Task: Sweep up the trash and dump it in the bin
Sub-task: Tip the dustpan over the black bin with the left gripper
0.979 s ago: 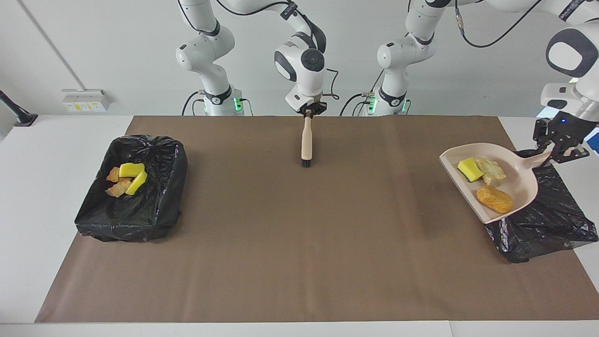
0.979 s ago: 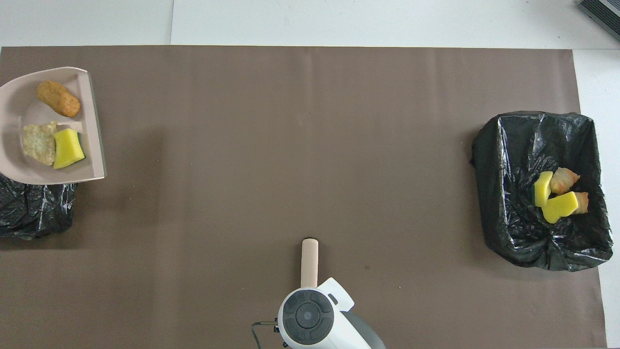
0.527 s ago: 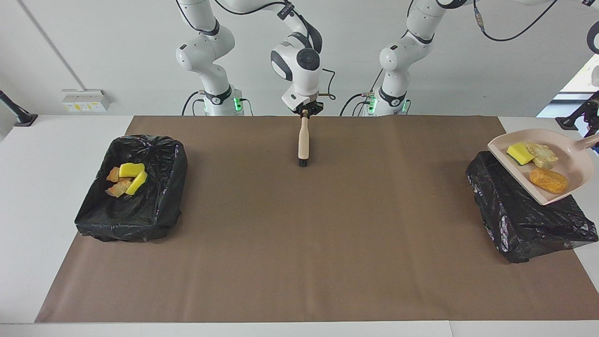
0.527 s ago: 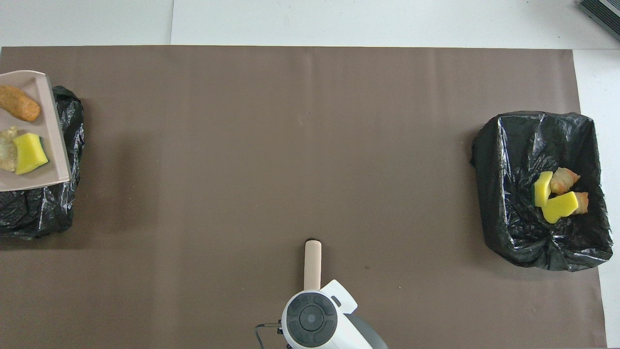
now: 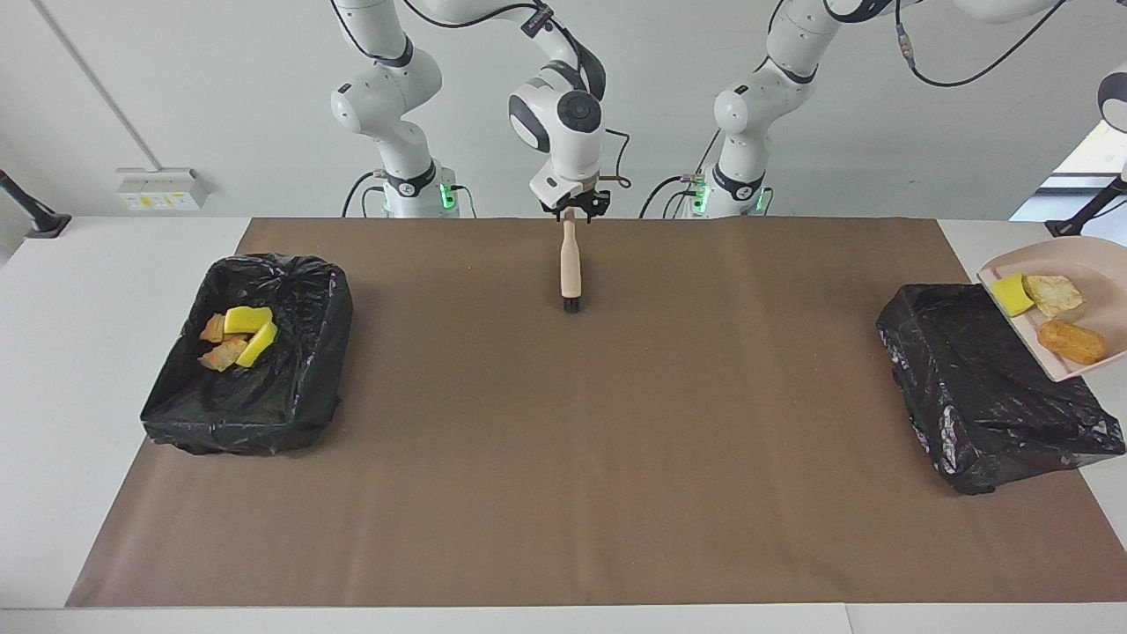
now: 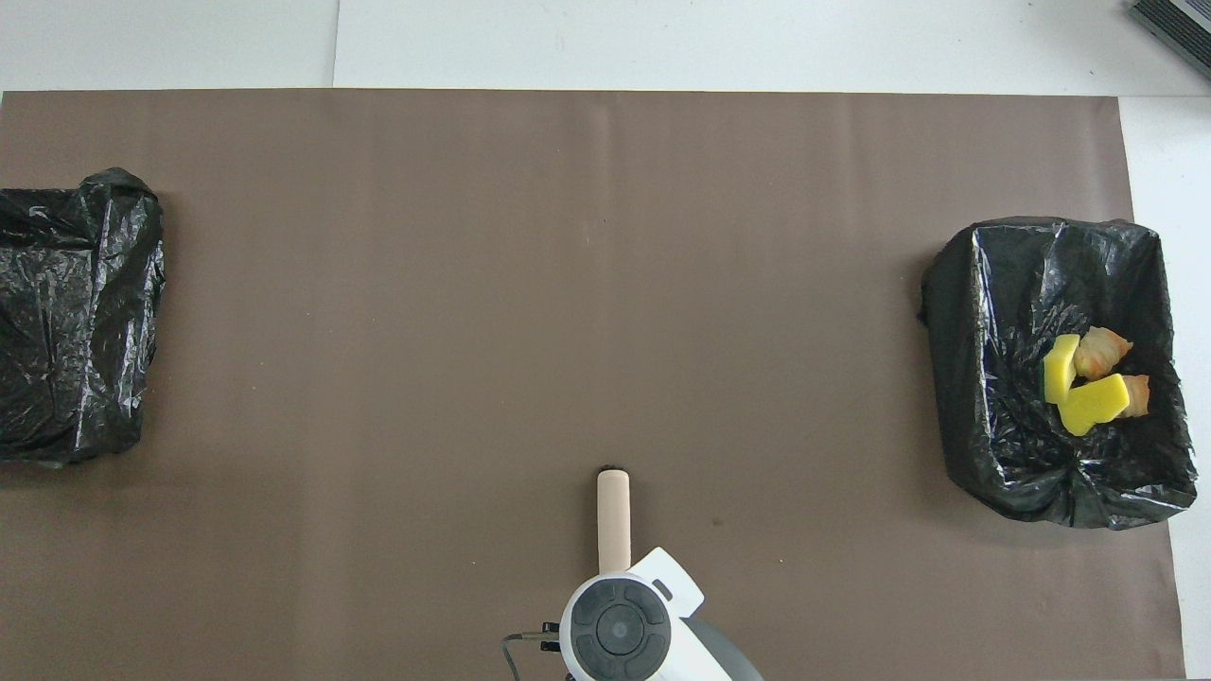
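Counting: three scraps (image 5: 1048, 317) on dustpan (image 5: 1105, 264), four scraps (image 5: 236, 336) in bin (image 5: 176, 414).

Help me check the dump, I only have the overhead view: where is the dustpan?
Observer: The dustpan hangs raised beside the bin at the left arm's end of the table, outside your frame.
Operator: Is it emptied?
Observer: No. A yellow sponge, a pale bread piece and a golden-brown piece lie in it.
Operator: And the grippers?
Observer: The left gripper is out of frame here too; the right gripper sits at the handle end of the brush.
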